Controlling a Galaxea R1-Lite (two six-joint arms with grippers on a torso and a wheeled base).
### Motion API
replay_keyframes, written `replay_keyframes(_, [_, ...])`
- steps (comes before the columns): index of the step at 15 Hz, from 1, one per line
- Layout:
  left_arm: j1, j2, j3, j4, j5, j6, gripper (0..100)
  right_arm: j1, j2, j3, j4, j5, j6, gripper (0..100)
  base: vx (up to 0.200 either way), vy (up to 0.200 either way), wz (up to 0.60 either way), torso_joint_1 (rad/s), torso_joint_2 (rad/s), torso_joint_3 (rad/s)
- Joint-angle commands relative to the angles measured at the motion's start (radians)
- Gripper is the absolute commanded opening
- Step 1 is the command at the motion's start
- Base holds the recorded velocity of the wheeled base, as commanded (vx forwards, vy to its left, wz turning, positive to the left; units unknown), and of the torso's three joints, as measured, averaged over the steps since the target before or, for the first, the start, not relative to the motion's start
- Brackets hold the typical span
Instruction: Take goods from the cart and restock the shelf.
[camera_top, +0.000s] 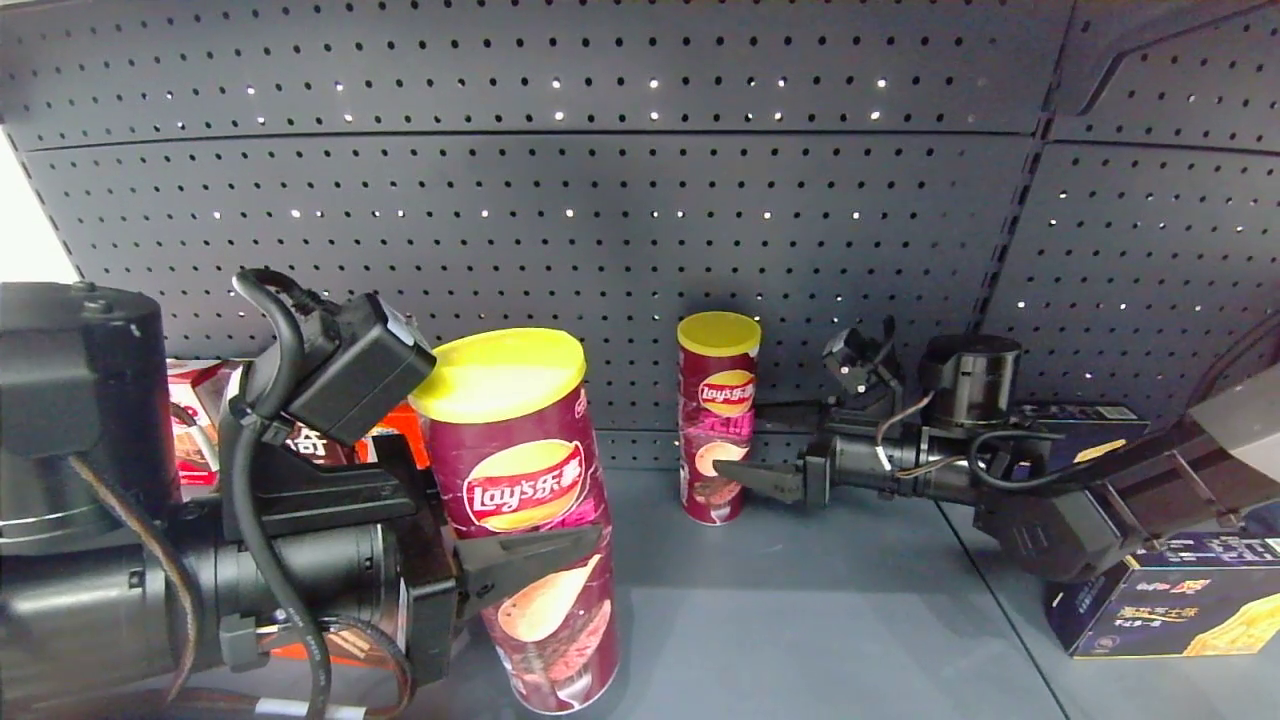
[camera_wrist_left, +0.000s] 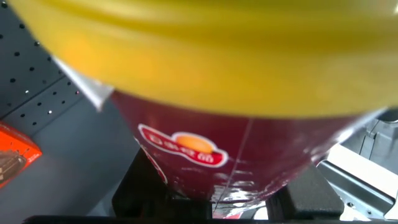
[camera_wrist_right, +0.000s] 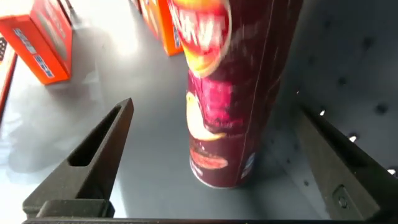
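The left gripper (camera_top: 520, 560) is clamped on the near chip can (camera_top: 520, 470), holding it upright at the front of the shelf (camera_top: 800, 620). To the right, the far chip can (camera_top: 716, 430) stands against the pegboard (camera_top: 600, 220). The right gripper (camera_top: 742, 442) straddles it with its jaws spread wide and clear of its sides.

Glossy film is being shown on the near tube (camera_top: 540, 560), smooth plastic on its lid (camera_top: 498, 372), matt perforated metal on the back panel (camera_top: 560, 220)
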Motion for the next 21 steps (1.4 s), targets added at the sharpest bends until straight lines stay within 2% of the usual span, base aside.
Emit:
replay_keyframes(1, [0.000, 0.009, 0.001, 0.000, 0.000, -0.002, 0, 0.003, 0.030, -0.002, -0.002, 0.001, -0.001, 100, 0.000, 0.000, 0.00, 0.000, 0.00, 0.000])
replay_keyframes(15, [0.000, 0.039, -0.001, -0.011, 0.003, -0.002, 0, 0.037, 0.197, -0.133, -0.027, 0.005, 0.006, 100, 0.000, 0.000, 0.00, 0.000, 0.00, 0.000])
replay_keyframes(16, [0.000, 0.039, 0.001, -0.011, 0.003, -0.002, 0, 0.038, 0.201, -0.133, -0.044, 0.002, 0.009, 0, 0.000, 0.000, 0.00, 0.000, 0.00, 0.000])
replay_keyframes(21, [0.000, 0.036, 0.001, -0.011, 0.005, -0.002, 0, 0.041, 0.154, -0.093, -0.047, -0.006, 0.007, 0, 0.000, 0.000, 0.00, 0.000, 0.00, 0.000])
